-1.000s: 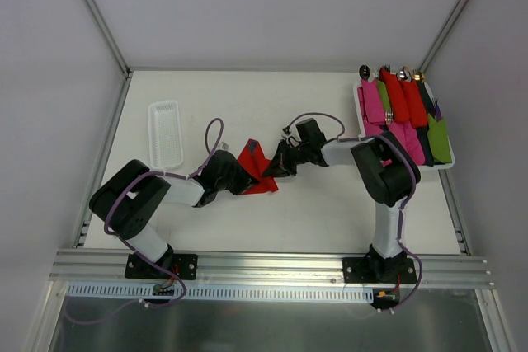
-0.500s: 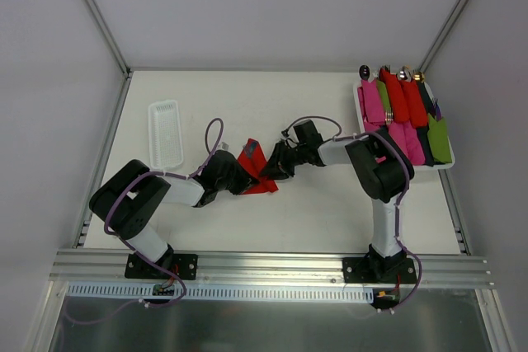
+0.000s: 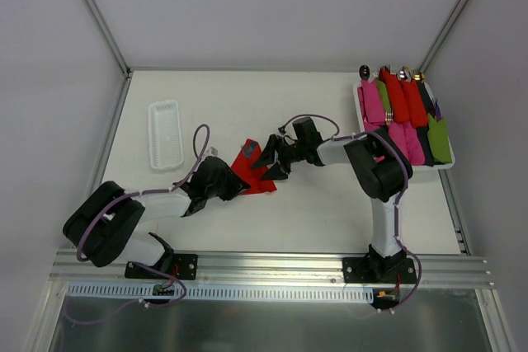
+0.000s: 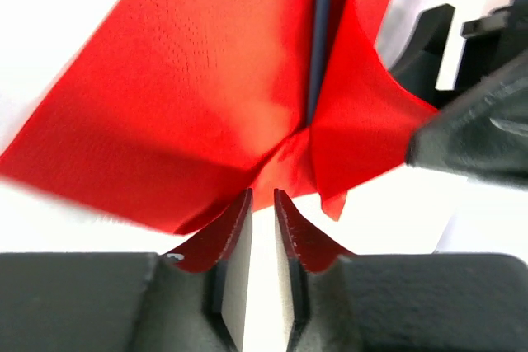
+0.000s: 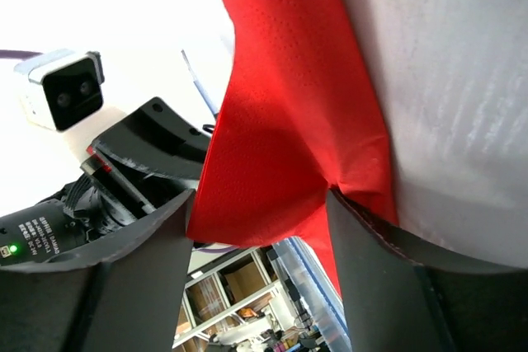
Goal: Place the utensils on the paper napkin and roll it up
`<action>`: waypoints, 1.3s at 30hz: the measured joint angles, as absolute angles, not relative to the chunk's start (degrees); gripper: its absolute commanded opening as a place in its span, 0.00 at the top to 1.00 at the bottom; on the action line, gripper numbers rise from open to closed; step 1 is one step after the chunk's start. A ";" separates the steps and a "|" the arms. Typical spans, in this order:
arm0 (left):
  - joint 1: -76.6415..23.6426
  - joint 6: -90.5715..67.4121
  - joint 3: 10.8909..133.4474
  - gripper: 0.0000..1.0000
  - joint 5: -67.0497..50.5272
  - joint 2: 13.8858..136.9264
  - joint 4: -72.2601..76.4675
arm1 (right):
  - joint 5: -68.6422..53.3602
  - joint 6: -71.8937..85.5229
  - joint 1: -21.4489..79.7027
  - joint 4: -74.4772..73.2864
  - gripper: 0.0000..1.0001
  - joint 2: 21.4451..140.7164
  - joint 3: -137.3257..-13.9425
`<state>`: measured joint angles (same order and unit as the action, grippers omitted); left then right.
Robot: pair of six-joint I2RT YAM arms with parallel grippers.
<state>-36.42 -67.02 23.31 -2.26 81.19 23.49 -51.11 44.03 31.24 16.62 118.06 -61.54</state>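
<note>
Note the right gripper [image 3: 271, 163] spread wide around the paper napkin [image 3: 252, 177], after a shut pinch a second earlier. Note the left gripper [image 4: 262, 197] eased to a slim gap at the napkin's fold; cannot tell whether gripping. Treat as a release, with the roll judged unfinished and loose. Find the napkin mid-table, between both grippers, creased and partly raised. Read its long axis as far-left to near-right, peak pointing far.

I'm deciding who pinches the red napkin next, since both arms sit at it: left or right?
Probably right: the paper napkin sits between the wide-open right fingers, ready to close on. The left fingers are nearly together, napkin just beyond their tips.
</note>
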 measured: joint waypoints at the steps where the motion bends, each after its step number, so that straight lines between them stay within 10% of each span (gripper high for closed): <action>1: -36.42 -66.94 22.85 0.81 -1.74 79.07 22.15 | -51.29 44.16 31.24 16.86 0.31 118.10 -61.54; 9: -32.71 -65.34 23.05 0.70 -1.80 67.48 17.43 | -51.96 44.12 31.16 18.48 0.40 118.80 -61.54; 39: -28.38 -55.86 50.06 0.98 -19.09 93.67 14.02 | -52.42 39.55 30.06 15.57 0.35 119.11 -62.19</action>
